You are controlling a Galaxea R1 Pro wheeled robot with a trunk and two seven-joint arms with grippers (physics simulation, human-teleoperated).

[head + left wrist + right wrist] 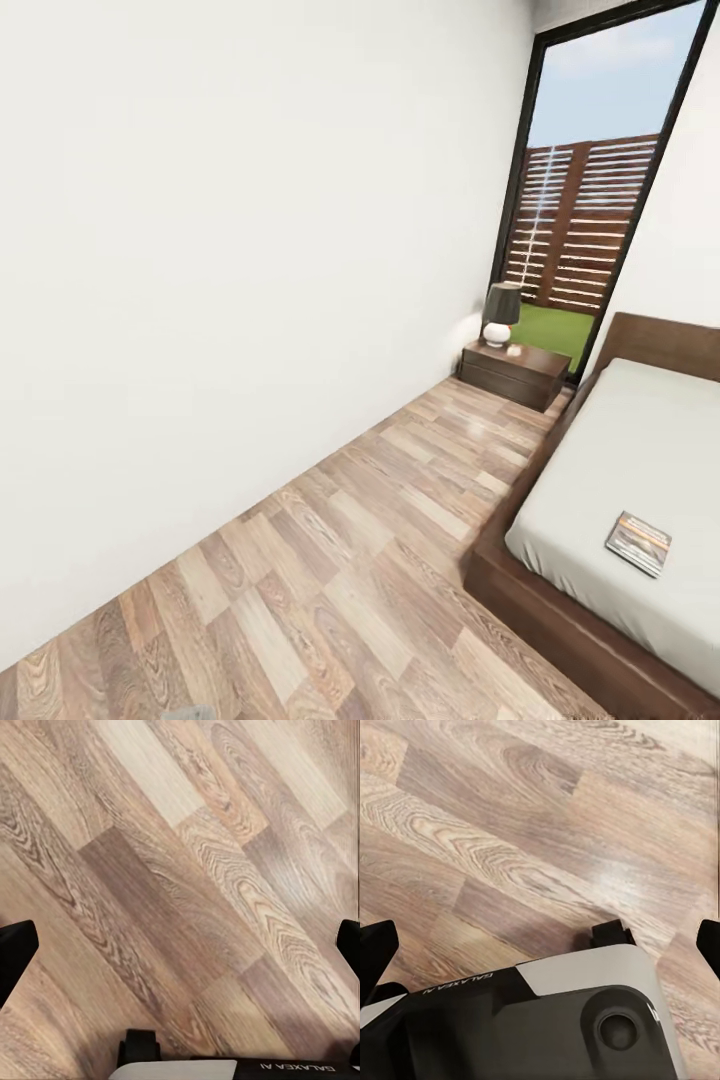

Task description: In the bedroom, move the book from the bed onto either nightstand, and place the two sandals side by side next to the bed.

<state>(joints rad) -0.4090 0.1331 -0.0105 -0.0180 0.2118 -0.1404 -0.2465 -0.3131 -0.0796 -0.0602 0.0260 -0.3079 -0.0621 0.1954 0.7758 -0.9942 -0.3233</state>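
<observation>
A bedroom in a home, rendered in simulation. Low double bed [640, 450] with pale mattress and dark wooden frame along the right; small dark nightstand [514, 372] beside its headboard, carrying a lamp [500, 313] with a dark shade. Plain white walls [230, 280], wood-plank floor [330, 560], and a tall dark-framed window [590, 200] onto grass and a slatted brown fence.
</observation>
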